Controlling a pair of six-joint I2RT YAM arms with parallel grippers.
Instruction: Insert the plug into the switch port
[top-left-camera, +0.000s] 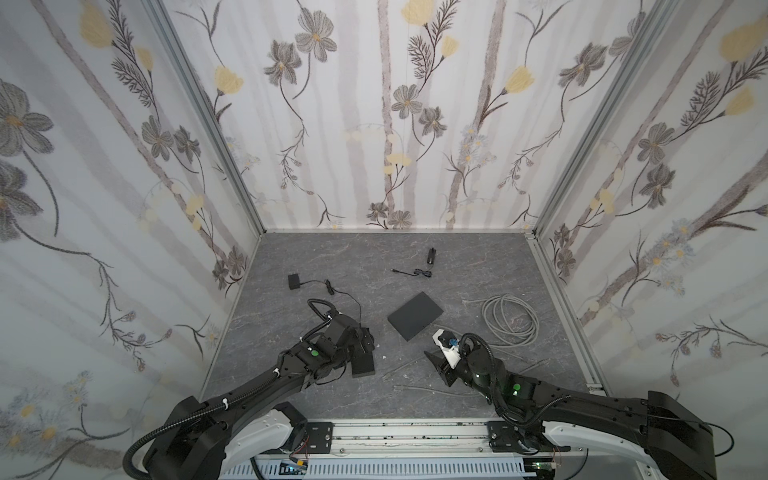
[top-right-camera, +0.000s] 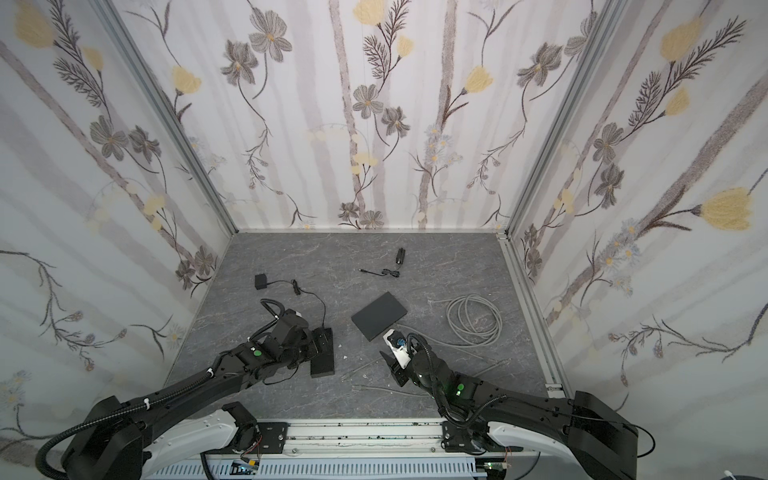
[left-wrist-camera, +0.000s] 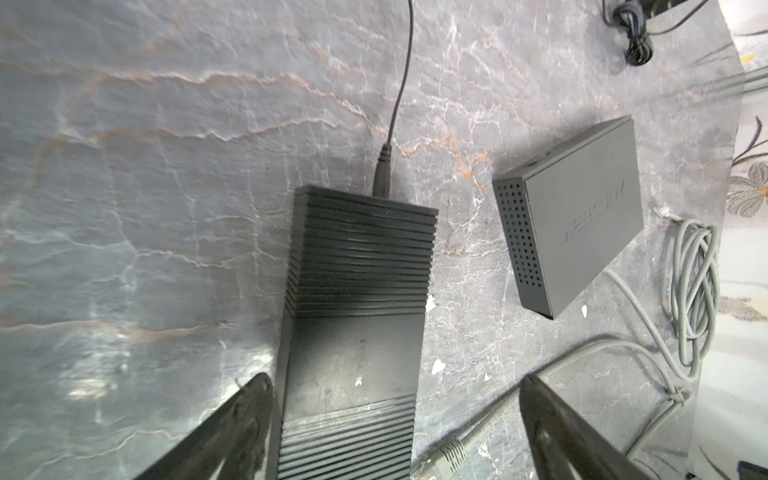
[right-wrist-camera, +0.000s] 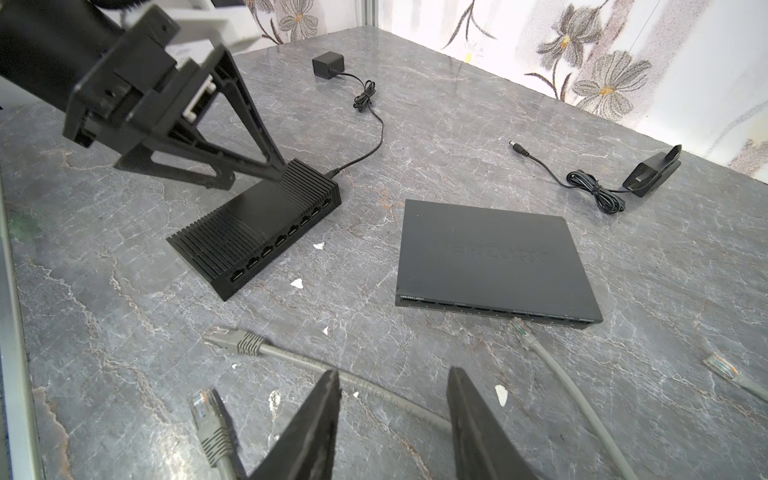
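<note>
Grey marble tabletop (top-left-camera: 316, 257), floral walls on three sides; the far half is mostly bare. Ribbed switch (right-wrist-camera: 266, 232) front-left, ports facing centre. Left gripper (left-wrist-camera: 395, 379) angled down, jaws spread wide either side of the switch. Right gripper (right-wrist-camera: 394, 372) low, jaws parted, empty. Plug (right-wrist-camera: 226, 338) lies on the table just ahead, its cable passing beneath.

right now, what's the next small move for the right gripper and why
Probably lower the right gripper and close on the grey ethernet cable just behind its plug: the jaws stand apart and empty with that cable lying between them, and the ribbed switch shows free ports while the open left gripper straddles it.
</note>
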